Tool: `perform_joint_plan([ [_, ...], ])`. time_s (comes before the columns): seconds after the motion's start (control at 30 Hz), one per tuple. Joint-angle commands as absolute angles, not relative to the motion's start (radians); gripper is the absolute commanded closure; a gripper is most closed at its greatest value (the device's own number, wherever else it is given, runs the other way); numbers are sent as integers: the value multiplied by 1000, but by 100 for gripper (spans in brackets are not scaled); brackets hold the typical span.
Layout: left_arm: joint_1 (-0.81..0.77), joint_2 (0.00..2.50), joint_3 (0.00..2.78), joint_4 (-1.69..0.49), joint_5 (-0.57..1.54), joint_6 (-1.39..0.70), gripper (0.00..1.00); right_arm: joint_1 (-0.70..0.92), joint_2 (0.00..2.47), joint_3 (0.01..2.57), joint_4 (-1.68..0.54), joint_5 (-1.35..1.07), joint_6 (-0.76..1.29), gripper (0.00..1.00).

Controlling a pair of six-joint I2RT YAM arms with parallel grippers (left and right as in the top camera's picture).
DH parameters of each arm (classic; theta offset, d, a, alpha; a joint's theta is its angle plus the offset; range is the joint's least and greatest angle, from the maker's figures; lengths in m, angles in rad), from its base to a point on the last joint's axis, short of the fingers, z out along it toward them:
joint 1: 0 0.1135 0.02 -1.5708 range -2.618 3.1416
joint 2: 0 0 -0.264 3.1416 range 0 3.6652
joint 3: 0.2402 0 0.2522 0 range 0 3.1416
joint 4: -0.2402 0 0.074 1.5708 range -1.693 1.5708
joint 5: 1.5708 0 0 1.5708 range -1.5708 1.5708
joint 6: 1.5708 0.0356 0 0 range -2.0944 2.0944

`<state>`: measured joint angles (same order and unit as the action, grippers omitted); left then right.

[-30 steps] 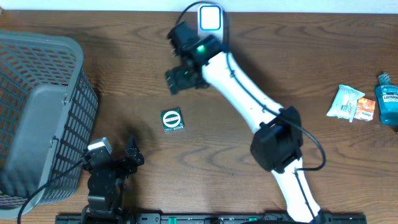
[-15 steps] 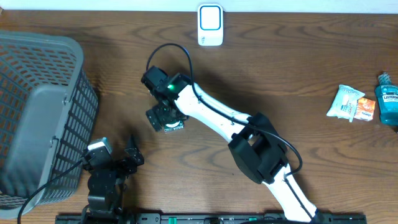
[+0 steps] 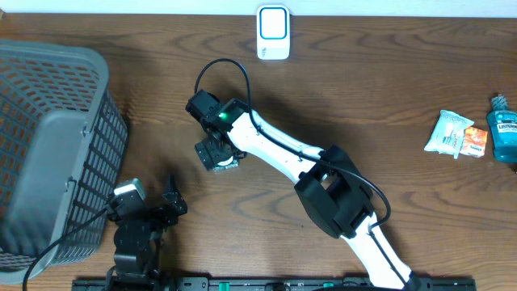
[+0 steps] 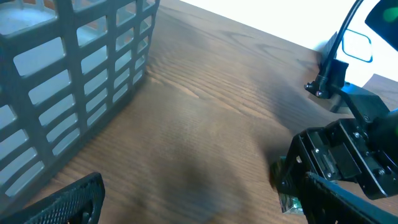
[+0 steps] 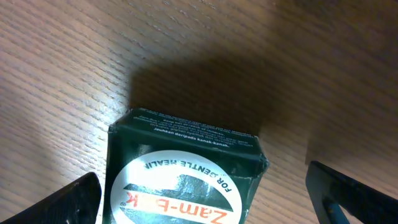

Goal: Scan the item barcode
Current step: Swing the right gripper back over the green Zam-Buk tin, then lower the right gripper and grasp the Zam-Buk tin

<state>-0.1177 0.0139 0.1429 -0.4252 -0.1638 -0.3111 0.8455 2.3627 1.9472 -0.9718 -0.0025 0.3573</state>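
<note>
Basket (image 3: pixel 48 121): grey plastic lattice with square openings, at the far left. Its left edge runs out of the overhead view.
Left gripper (image 3: pixel 171 202): black, raised above the table by the basket's near corner. Its fingers are spread wide with nothing between them, and only their tips show along the bottom of the left wrist view.
Table (image 3: pixel 363 89): dark brown wood with a clear grain.
Right gripper (image 3: pixel 214 153): black, on a white arm, hanging directly over the item. Its fingers (image 5: pixel 354 193) stand wide apart, one on each side of the carton and clear of it.
Item box (image 5: pixel 186 168): small dark green carton lying flat, left of centre and well apart from the scanner. It has a round white label with red letters, and the edge print is too fine to read. Its lower part is cut off in the right wrist view, and from overhead it is mostly hidden under the gripper.
Scanner (image 3: pixel 273 32): white rounded block with a pale blue face, at the far edge.
Sachets (image 3: pixel 456 133): crinkled white and orange packets, at the right.
Bottle (image 3: pixel 502 129): translucent teal with a label, clipped by the right edge.
</note>
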Motion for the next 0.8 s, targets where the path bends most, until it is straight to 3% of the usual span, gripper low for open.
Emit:
perform_joint_plan([
  [0.0, -112, 10, 128, -445, -176, -309, 2, 842, 2359, 1942, -989, 11, 370, 2],
  [0.17, -112, 10, 128, -445, -176, -309, 2, 844, 2359, 1931, -1006, -10, 340, 8],
  [0.43, -112, 10, 128, -445, -176, -309, 2, 837, 2359, 1927, -1053, -8, 17, 24],
  [0.5, -112, 10, 128, -445, -176, -309, 2, 832, 2359, 1927, -1050, -6, 3, 21],
  [0.63, -112, 10, 128, -445, -176, -309, 2, 829, 2359, 1927, -1028, -10, 2, 5],
  [0.77, -112, 10, 128, -445, -176, -309, 2, 827, 2359, 1927, -994, -10, 2, 1],
])
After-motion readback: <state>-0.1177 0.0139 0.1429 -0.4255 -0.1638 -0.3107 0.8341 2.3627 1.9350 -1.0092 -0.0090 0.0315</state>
